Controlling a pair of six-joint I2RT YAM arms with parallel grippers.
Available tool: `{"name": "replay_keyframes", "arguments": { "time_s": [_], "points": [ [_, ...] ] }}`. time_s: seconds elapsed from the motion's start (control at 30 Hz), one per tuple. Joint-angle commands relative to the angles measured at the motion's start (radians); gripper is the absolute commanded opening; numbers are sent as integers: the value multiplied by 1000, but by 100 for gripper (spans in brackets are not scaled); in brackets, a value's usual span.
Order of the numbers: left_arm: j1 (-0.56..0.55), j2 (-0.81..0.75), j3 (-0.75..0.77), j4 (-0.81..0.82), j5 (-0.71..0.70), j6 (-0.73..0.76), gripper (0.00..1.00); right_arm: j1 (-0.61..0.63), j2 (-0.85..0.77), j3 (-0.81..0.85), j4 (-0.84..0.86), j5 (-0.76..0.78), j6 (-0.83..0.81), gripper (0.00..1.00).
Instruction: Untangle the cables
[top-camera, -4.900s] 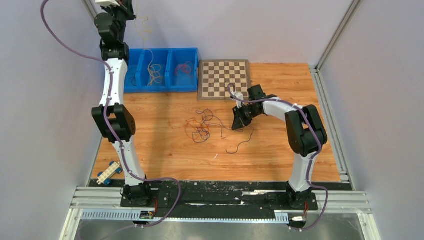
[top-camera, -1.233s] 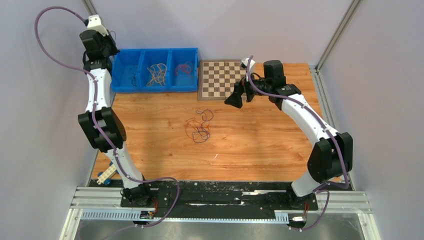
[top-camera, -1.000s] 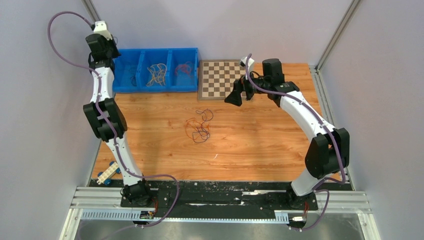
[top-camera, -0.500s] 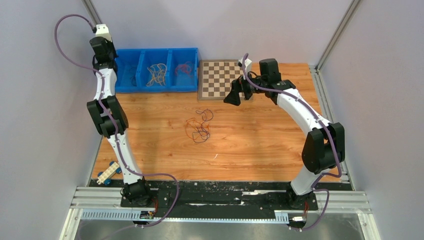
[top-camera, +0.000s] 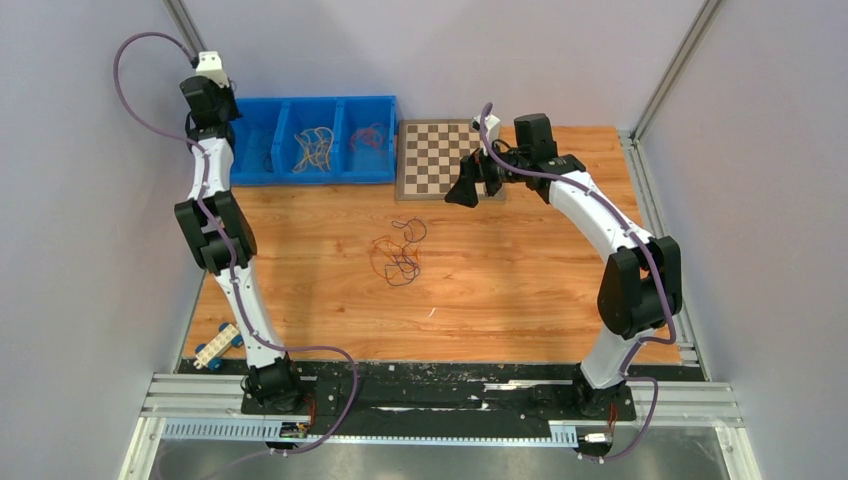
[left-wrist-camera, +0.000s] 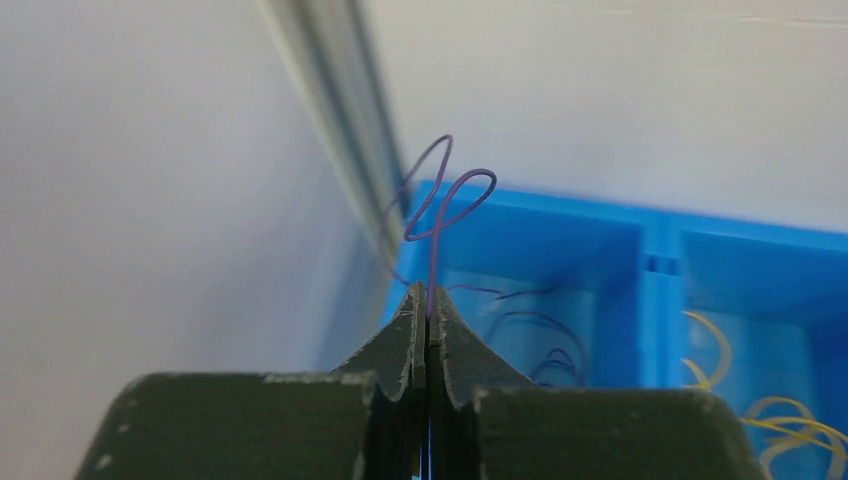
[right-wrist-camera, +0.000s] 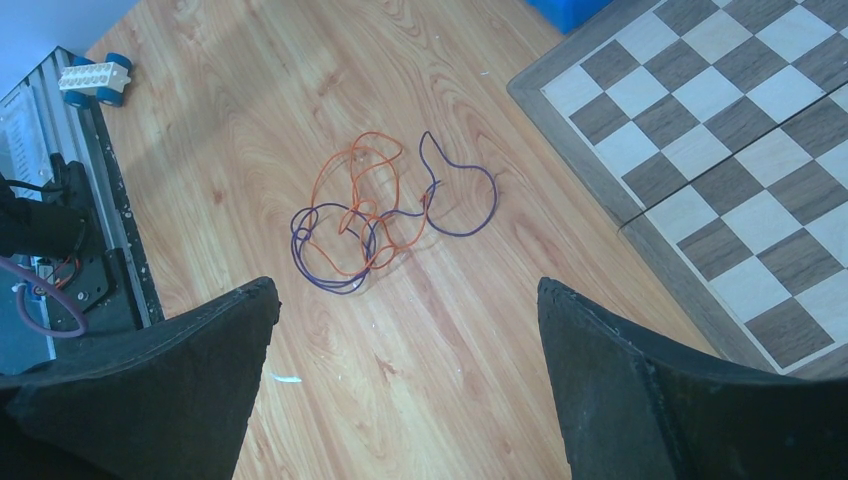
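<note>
A tangle of orange and dark purple cables (top-camera: 398, 250) lies on the wooden table, seen close in the right wrist view (right-wrist-camera: 370, 215). My right gripper (top-camera: 461, 191) hangs open above the chessboard's near edge, right of the tangle, with nothing between its fingers (right-wrist-camera: 405, 285). My left gripper (top-camera: 222, 108) is raised at the far left, beside the blue bin. It is shut (left-wrist-camera: 428, 300) on a thin purple cable (left-wrist-camera: 440, 205) that loops up from its tips, over the bin's left compartment.
The blue bin (top-camera: 300, 100) has three compartments: dark cables (top-camera: 265, 155), yellow cables (top-camera: 315, 148), red cables (top-camera: 368, 138). A chessboard (top-camera: 450, 160) lies right of it. A toy block on wheels (top-camera: 218, 347) sits at the near left edge. Grey walls stand close on both sides.
Over the last second the right gripper has drifted a little left and the left arm has barely shifted. Since about five seconds ago, the long dark strand right of the tangle has gone from the table.
</note>
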Motion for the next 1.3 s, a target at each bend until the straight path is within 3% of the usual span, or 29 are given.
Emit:
{"name": "replay_keyframes", "arguments": {
  "time_s": [0.0,0.2,0.3,0.37,0.53,0.67,0.8,0.93,1.13,1.27],
  "points": [
    [-3,39,92,-2,205,-94,2,-5,-12,35,2,-4,-8,100],
    [1,17,75,30,273,-130,24,-5,-34,11,-3,2,-18,100],
    [2,-38,34,37,306,-150,54,-6,-43,-1,-5,-4,-22,100],
    [2,-79,7,27,327,-157,63,-7,-52,-13,-7,-7,-30,100],
    [2,-221,-138,15,380,-153,72,-31,-94,-66,-22,-11,-56,100],
    [-3,-388,-227,-103,555,-128,82,-43,-134,-138,-70,-16,-142,100],
    [-57,-532,-342,-360,807,-15,82,-42,-157,-229,-111,-16,-200,98],
    [-172,-715,-603,-551,870,164,81,-40,-148,-287,-123,-76,-177,93],
    [-364,-939,-1070,-436,897,75,77,26,-34,-230,-92,-97,-99,85],
    [-461,-949,-1205,-366,847,6,75,89,105,-127,-34,-56,-11,81]
  ]
}}
